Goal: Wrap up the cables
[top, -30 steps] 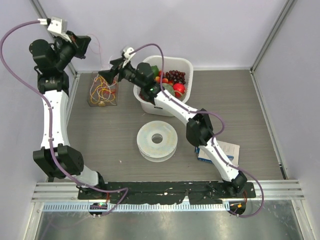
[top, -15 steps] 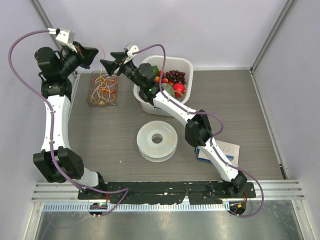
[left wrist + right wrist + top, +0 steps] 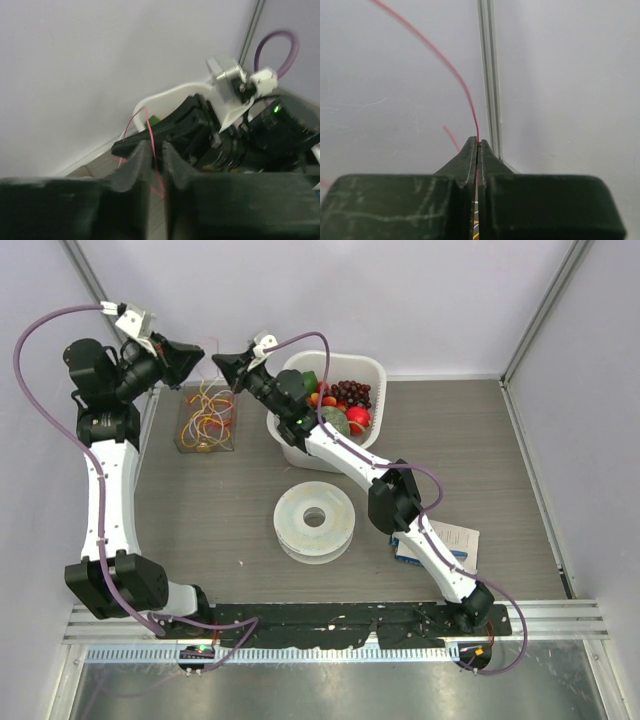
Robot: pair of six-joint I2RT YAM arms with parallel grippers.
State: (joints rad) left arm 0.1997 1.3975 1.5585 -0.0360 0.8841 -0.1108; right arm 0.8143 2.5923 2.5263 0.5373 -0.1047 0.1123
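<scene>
Item: cables [image 3: 206, 420]. String-thin, light, limp, tangle-prone. Heaped in clear box [image 3: 185, 448] at far left of table [image 3: 480, 460]. One red cable [image 3: 467, 97] held above box, pinched by closed right hand [image 3: 477, 144]. Judged slippery; best gripped near free end, gently tensioned.

White-shelled arms [image 3: 103, 490], black joints [image 3: 106, 580], mauve cords [image 3: 280, 35] alongside, bolted to a black base plate [image 3: 330, 618]; right gripper [image 3: 477, 143] dark green-black.

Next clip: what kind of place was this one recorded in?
Most likely a lab robot cell: plain walls framed in aluminium posts, two arms bolted to a rail at the table's edge, and staged props, a fruit basket and a clear box of cables.
</scene>
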